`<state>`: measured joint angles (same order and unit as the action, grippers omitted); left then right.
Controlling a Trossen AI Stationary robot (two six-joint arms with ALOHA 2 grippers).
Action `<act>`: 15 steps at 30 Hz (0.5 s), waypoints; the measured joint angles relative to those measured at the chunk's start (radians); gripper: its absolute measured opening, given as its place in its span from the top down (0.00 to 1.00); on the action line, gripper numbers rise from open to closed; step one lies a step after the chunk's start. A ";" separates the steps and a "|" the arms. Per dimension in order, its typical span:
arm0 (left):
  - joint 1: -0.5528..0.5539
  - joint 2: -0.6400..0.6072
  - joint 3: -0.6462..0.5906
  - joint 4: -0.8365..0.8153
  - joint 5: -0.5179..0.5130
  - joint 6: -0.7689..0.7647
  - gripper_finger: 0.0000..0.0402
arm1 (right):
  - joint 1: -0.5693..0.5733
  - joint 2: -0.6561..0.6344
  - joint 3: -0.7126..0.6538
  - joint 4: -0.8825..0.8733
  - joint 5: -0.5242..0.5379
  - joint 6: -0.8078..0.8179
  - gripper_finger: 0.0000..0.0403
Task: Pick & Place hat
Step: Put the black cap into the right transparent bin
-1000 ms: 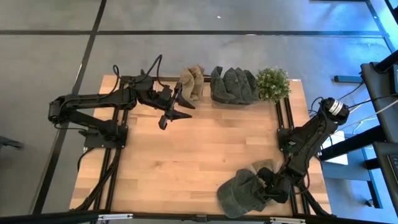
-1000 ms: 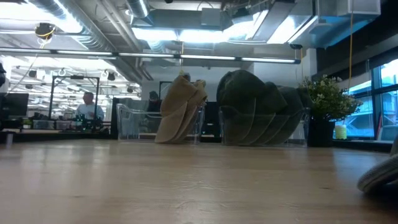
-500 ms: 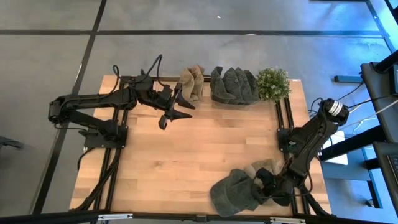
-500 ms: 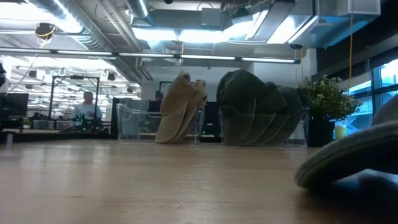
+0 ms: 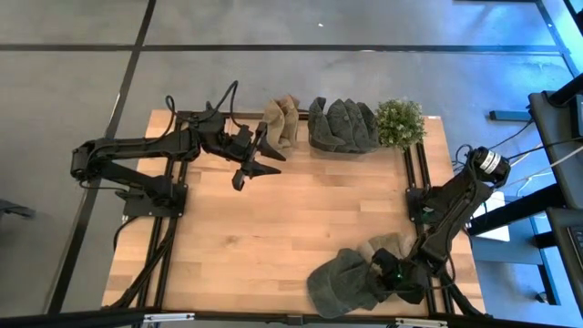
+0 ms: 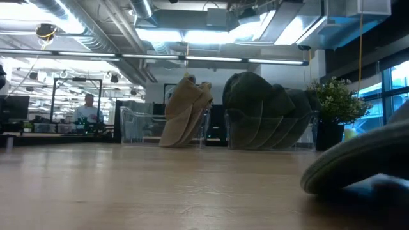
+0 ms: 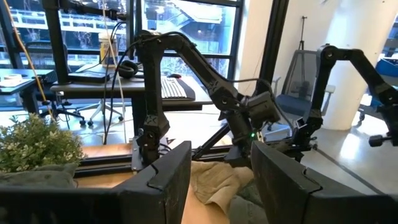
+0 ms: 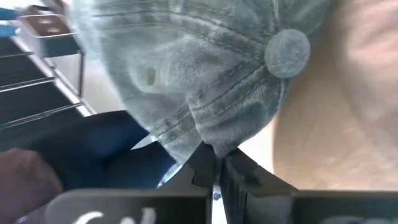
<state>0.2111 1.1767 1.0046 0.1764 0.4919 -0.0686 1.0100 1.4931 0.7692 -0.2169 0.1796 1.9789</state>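
Note:
A grey-green cap (image 5: 339,284) lies at the table's near right; my right gripper (image 5: 386,273) is shut on it. The right wrist view shows its crown with the top button (image 8: 286,48). In the low view its rim (image 6: 358,160) fills the right side. A tan cap (image 5: 390,244) lies just beyond it. My left gripper (image 5: 257,166) hovers open at the far left, near the tan hats (image 5: 281,118) standing at the far edge, and touches nothing. My right gripper pinches a fold of the cap's crown cloth (image 8: 202,138) between its two shut fingers (image 8: 202,167), some way from the top button. The fingers slant down from the table's right. The cap spreads out toward the table's left from the hold, its low edge (image 6: 310,186) near the tabletop.
Tan hats (image 6: 185,112) and a row of grey-green hats (image 5: 342,126) stand in clear holders along the far edge, with a potted plant (image 5: 399,121) at their right. Black frame rails (image 5: 173,228) run along both sides. Bare wood (image 5: 273,228) spans the middle.
My right gripper has moved a little toward the table's left with the grey-green cap. The cap has slid leftward along the table, and its rim has come far into the low view.

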 joint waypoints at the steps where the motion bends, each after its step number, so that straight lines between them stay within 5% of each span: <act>1: 0.000 0.000 0.000 0.000 0.000 0.000 0.59 | 0.000 -0.011 0.005 0.001 0.007 -0.003 0.97; 6: 0.000 0.000 0.000 -0.001 0.000 0.002 0.59 | -0.008 -0.090 0.049 -0.050 0.110 -0.069 0.98; 15: 0.000 0.000 0.000 -0.002 0.000 0.001 0.60 | -0.155 -0.247 0.291 -0.527 0.265 -0.313 0.98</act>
<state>0.2113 1.1767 1.0046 0.1742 0.4919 -0.0678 0.8551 1.2463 1.0606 -0.7436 0.4448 1.6662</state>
